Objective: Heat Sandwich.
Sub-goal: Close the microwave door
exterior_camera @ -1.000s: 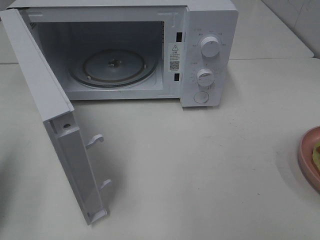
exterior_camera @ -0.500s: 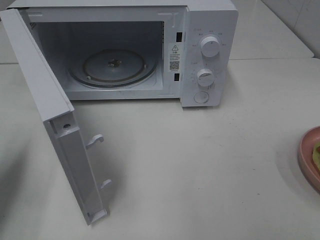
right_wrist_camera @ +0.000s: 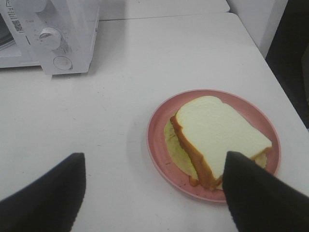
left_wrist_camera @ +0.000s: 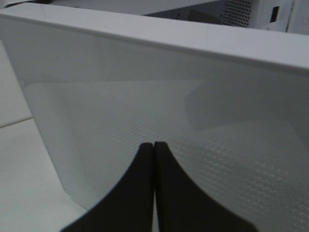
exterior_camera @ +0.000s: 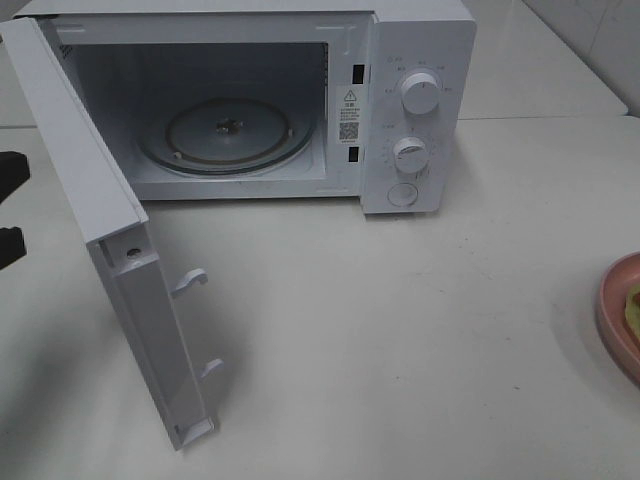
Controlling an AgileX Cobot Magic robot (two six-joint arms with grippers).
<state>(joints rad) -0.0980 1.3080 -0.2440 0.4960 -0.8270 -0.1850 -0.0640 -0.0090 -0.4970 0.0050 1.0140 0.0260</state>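
Right pincer (right_wrist_camera: pixel 153 193) released, wide apart; sandwich (right_wrist_camera: pixel 219 140) on pink plate (right_wrist_camera: pixel 157 145) sits at its 1 o'clock, nearer this arm. Left pincer (left_wrist_camera: pixel 154 159) clenched empty at microwave door (left_wrist_camera: pixel 145 96).

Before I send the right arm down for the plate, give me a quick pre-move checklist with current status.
1. Microwave door open: ok.
2. Turntable bare, with room for the plate: ok.
3. Right end effector open, wide enough to straddle the plate rim: ok.
4. Sandwich sitting on the pink plate, not overhanging: ok.
5. Left end effector shut, close to the door's outer face; whether it touches: cannot tell.
6. Table between plate and microwave free of obstacles: ok in the high view.
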